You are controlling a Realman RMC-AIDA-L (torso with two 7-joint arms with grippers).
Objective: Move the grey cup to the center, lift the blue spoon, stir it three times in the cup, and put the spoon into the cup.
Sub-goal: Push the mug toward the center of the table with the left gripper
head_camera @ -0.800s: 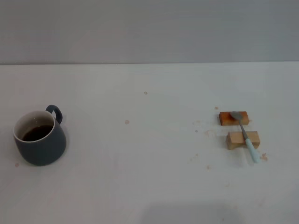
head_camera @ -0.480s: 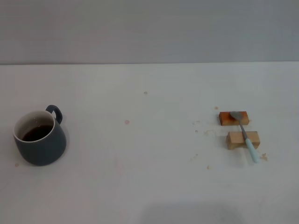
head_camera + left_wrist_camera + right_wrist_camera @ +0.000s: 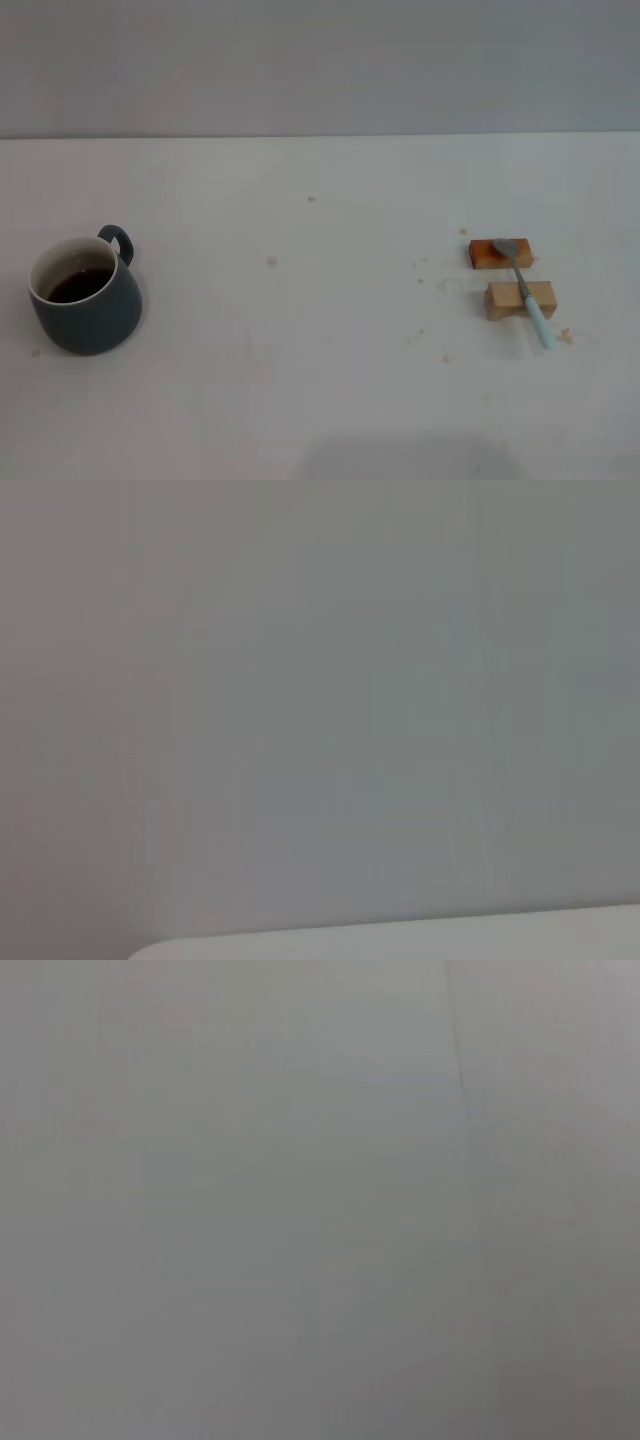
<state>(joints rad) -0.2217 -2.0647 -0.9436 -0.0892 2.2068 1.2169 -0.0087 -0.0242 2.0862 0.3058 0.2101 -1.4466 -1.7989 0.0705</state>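
head view: the cup [image 3: 85, 297] is sitting upright at the far left of the white table [image 3: 320, 380], about midway between front and back. its handle [image 3: 118, 241] is pointing away from the robot and slightly right. dark liquid is showing inside against the white inner wall. the spoon [image 3: 524, 287] is lying well apart from it on the right side, bridging two wooden blocks [image 3: 510, 277]: its metal bowl is resting on the far, orange-stained block [image 3: 500, 253], its neck is crossing the near, paler block [image 3: 520, 300], and its light-blue handle is sticking out past that block toward the robot, the tip coming down close to the table. small brownish specks are dotting the table around the blocks and toward the middle. a grey wall [image 3: 320, 65] is standing behind the table. neither arm nor gripper is showing here.

left wrist view: mostly plain grey wall [image 3: 320, 700] is filling the picture, with a pale strip of table edge [image 3: 400, 942] along one side. the left gripper is not showing, so cannot tell how its fingers are standing.

right wrist view: only flat grey wall [image 3: 320, 1200] is showing. the right gripper is out of view too; cannot tell its state.
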